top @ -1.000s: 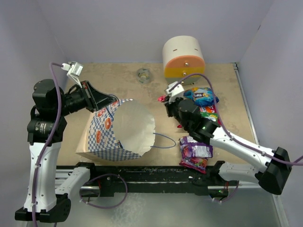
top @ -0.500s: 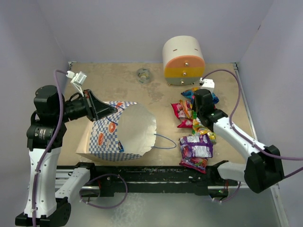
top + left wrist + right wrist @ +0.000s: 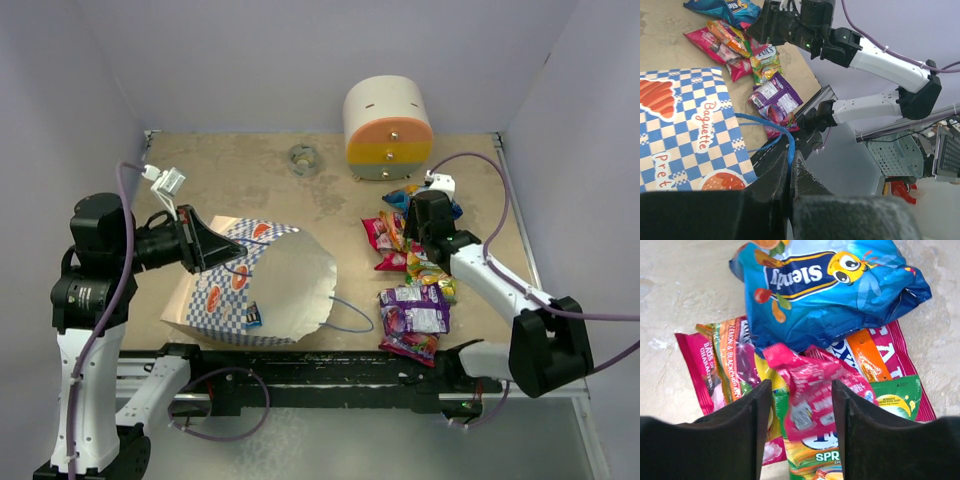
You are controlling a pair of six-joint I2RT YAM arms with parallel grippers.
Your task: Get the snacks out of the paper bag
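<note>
The arms [image 3: 85, 385] are white with black joints, purple cables [image 3: 122, 200].

The paper bag [image 3: 215, 290] lay on its side at the table's [image 3: 250, 180] left, the snacks [image 3: 415, 320] heaped to its right, the drawer box [image 3: 388, 125] behind them.

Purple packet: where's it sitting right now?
Top view: the purple packet lies on the right side of the table, close to its near edge, at the near end of the snack pile, just right of the paper bag mouth.

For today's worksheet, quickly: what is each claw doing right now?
Left claw: closed on the paper bag.
Right claw: open above the snacks.
</note>
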